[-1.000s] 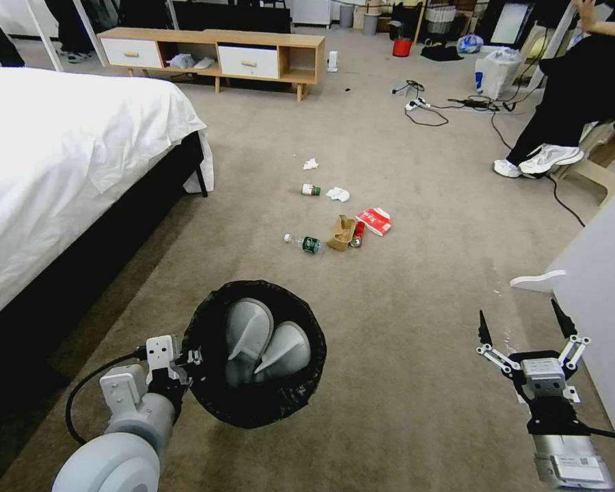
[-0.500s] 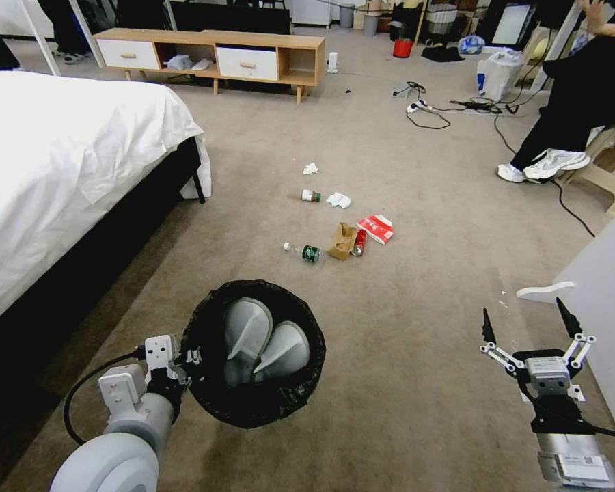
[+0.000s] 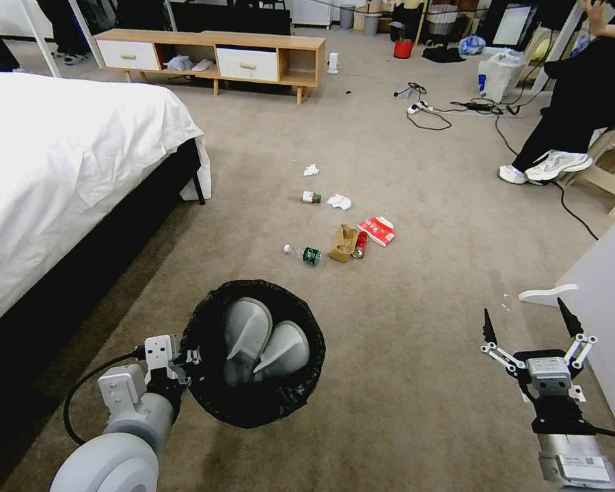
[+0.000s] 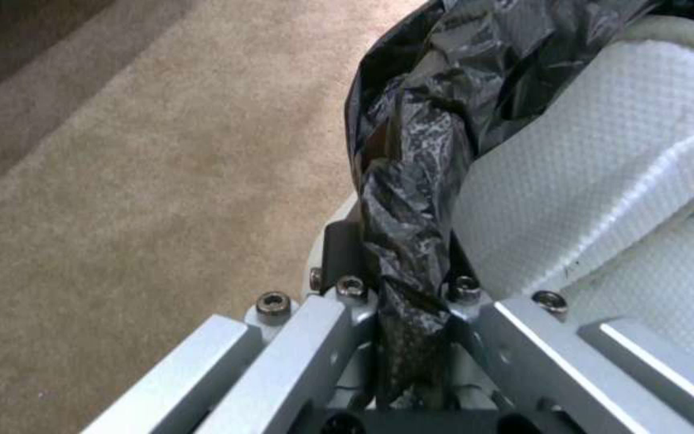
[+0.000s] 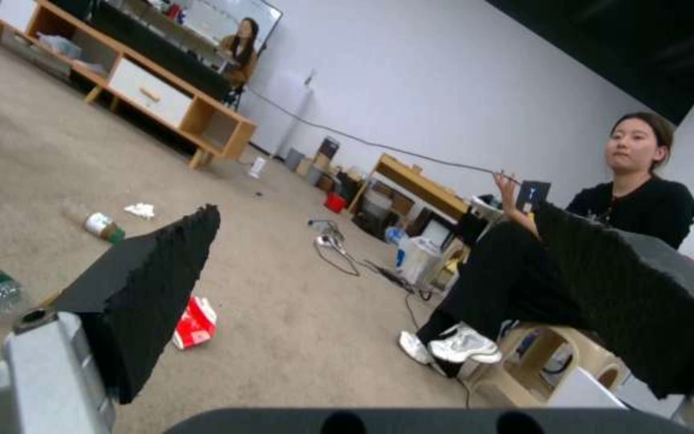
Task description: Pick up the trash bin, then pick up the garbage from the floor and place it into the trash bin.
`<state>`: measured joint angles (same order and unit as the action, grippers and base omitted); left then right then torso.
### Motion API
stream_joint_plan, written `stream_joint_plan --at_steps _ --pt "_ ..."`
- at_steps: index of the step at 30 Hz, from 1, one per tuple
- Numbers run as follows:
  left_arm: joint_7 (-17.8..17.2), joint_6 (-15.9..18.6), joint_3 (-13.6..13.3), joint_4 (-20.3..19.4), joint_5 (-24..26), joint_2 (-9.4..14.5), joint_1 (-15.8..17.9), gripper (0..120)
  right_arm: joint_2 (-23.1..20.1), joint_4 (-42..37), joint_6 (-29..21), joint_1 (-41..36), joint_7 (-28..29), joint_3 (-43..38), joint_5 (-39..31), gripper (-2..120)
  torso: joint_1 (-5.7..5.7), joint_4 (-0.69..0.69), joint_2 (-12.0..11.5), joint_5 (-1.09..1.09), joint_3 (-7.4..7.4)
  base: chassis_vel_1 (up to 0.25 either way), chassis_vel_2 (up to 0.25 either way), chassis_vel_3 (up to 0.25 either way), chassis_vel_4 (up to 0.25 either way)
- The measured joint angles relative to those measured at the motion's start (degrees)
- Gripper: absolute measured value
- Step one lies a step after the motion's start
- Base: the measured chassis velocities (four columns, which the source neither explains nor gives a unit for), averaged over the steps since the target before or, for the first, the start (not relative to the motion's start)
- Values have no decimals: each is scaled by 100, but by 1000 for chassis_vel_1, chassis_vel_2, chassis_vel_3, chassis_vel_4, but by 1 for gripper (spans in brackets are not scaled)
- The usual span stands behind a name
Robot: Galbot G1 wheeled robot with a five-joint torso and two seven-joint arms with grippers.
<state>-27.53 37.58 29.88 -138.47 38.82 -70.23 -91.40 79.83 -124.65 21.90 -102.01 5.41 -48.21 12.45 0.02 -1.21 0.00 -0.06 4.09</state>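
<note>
The left hand (image 3: 188, 359) grips the rim of the round white bin with black bag (image 3: 253, 403) at lower centre. The right hand (image 3: 534, 326) hangs open at lower right. The scattered garbage (image 3: 342, 240) lies mid-frame on open beige carpet floor (image 3: 403, 328), between the white bed (image 3: 68, 157) and a white panel edge (image 3: 594, 287).

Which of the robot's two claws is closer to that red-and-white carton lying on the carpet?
Probably the right. The right gripper, jaws open, hangs in front of the carton, off to its right. The left gripper sits slightly farther back on the other side, clamped on the trash bin.
</note>
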Motion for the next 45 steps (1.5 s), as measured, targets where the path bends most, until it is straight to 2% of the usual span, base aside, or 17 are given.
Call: stream_joint_plan --at_steps 14,35,45 --pt "3 -5 37 0 22 7 23 2 3 -2 -3 -4 -53 -9 9 100 0 0 0 0 0 -19 19 23 -21" --pt "9 -14 130 6 86 17 56 2 23 20 -23 -3 -60 6 40 100 0 1 0 0 1 -92 93 91 -102" --pt "8 -14 166 16 126 46 78 2 22 28 -24 1 -57 7 45 100 0 0 0 0 0 0 0 0 0"
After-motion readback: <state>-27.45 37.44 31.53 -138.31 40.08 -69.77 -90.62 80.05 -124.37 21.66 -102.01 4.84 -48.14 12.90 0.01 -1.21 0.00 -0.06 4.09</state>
